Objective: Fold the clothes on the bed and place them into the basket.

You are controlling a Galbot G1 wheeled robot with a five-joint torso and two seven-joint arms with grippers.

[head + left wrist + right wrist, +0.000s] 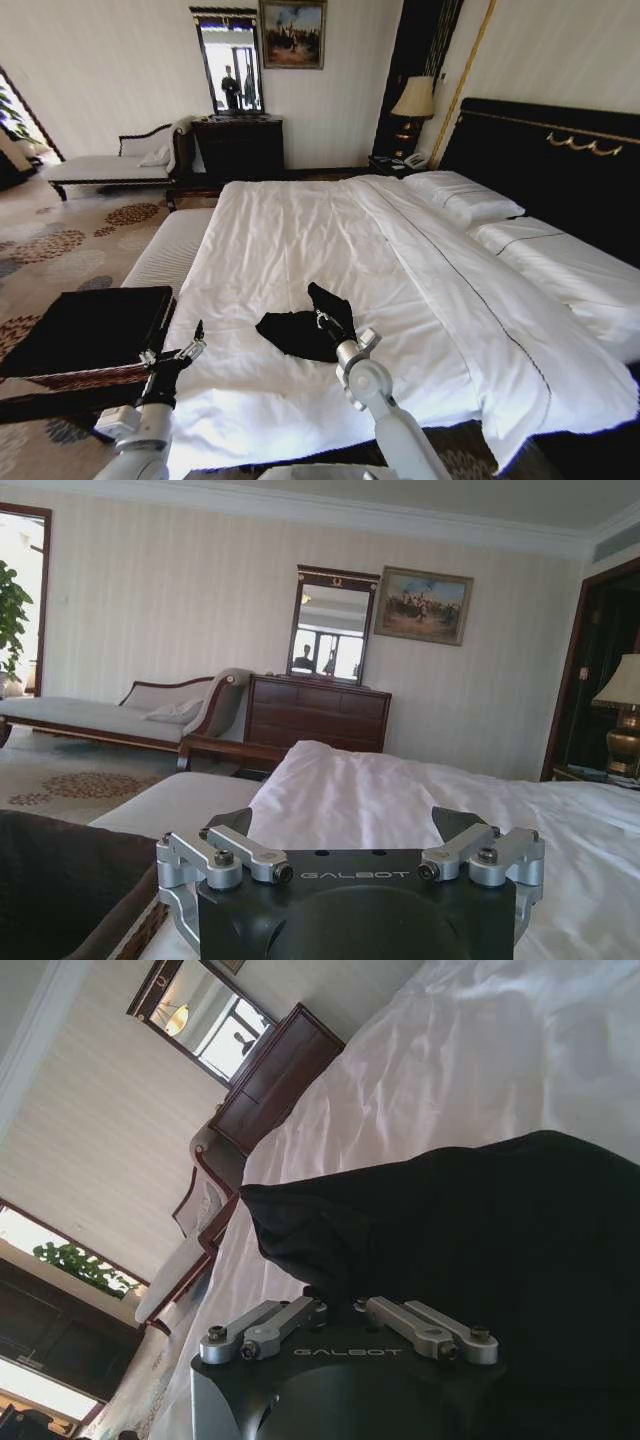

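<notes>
On the bed (300, 230), near its foot edge, the black T-shirt (295, 332) is pinched and lifted by the right gripper (327, 318), jaws clamped on fabric. Left gripper (193, 340) is held apart-jawed beside the basket (90, 330).

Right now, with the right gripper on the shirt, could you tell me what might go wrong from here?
1. The right gripper seems to pinch one raised fold of the black shirt; the bunched rest could drag or slip free.
2. The left gripper hangs open beside the bed, off the shirt, so a one-handed fold may come out crooked.
3. The basket sits close by the left arm, which could bump it.
</notes>
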